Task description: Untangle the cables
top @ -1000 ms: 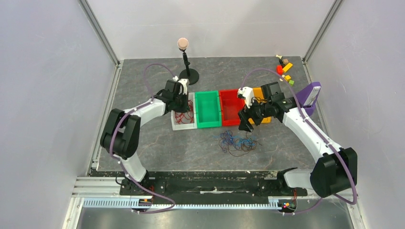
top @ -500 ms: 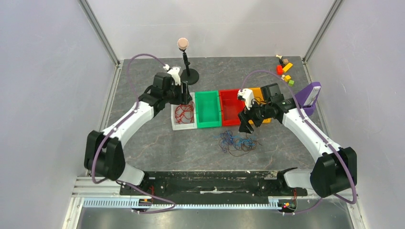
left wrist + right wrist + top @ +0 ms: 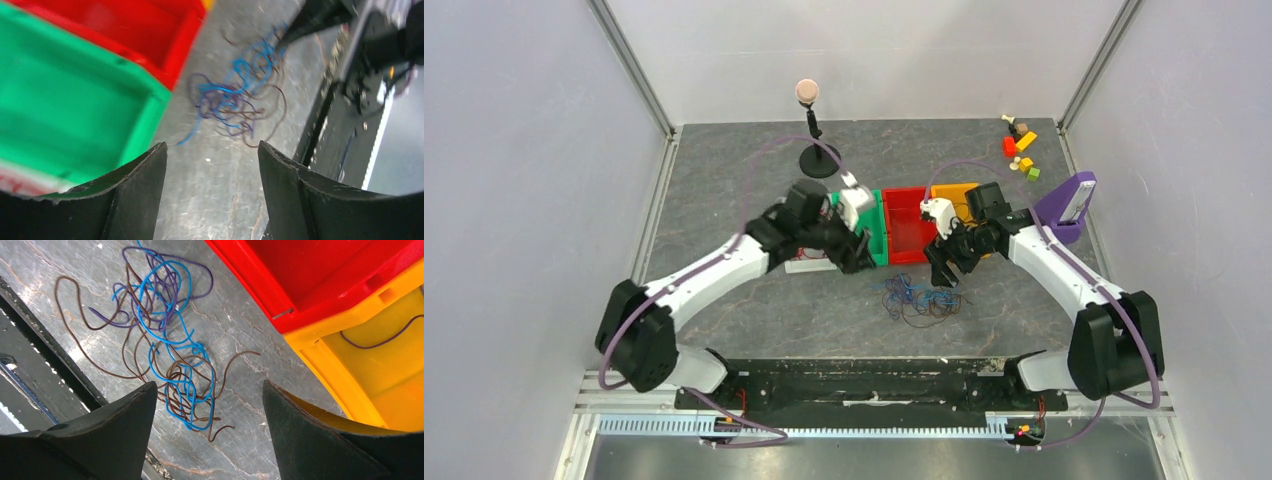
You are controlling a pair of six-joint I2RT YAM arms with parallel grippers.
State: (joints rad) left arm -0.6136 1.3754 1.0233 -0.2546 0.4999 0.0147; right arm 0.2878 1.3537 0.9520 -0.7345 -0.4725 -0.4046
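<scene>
A loose tangle of thin, glossy blue, purple and brown cables (image 3: 172,315) lies on the grey marbled tabletop (image 3: 240,315), just in front of the smooth red plastic bin (image 3: 906,226). The left gripper (image 3: 210,145) and right gripper (image 3: 207,385) hang by that bin's near edge, curved black fingers spread wide, empty.

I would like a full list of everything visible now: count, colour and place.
table: one, grey
white bin, green bin, red bin, yellow bin: one each, in a row
cable tangle: one, blue, purple and brown, on table before the bins
red cables: few, in white bin, partly hidden
purple cable: one, in yellow bin
stand: one, black, pinkish top, far side
small blocks: several, red, yellow, green, far right corner
purple object: one, right edge
left gripper: open, near green bin
right gripper: open, above cable tangle
</scene>
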